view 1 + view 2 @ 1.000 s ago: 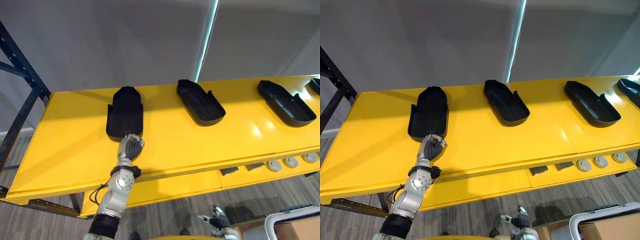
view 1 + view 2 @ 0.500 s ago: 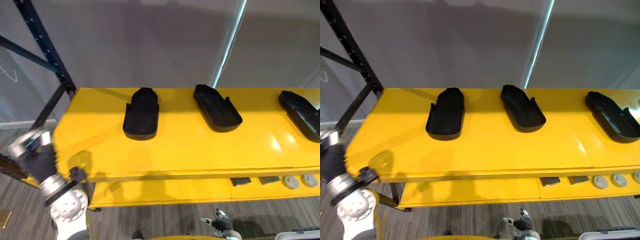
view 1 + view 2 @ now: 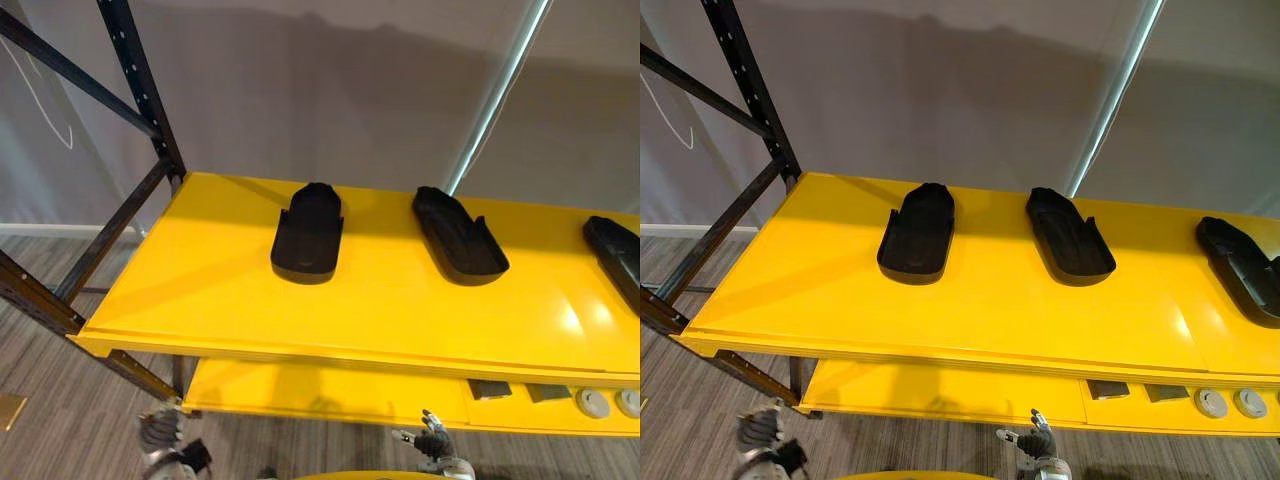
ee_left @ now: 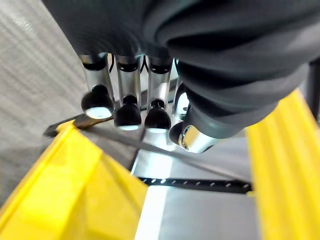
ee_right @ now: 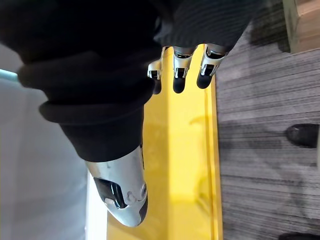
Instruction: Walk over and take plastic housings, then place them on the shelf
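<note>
Far left, black rack upright (image 3: 140,85) carrying the yellow shelf (image 3: 200,290). Below its front left corner, left hand (image 3: 158,432) hanging low, fingers (image 4: 128,115) curled and empty, likely dropped clear for walking. Along the back edge, plastic housings lying flat and well apart, probably spaced for single grasps: leftmost housing (image 3: 309,232), middle housing (image 3: 459,236), and rightmost housing (image 3: 614,250) at the right end. Under the front edge, right hand (image 3: 432,445), fingers (image 5: 180,80) loose, holding nothing. No legible writing or labels.
</note>
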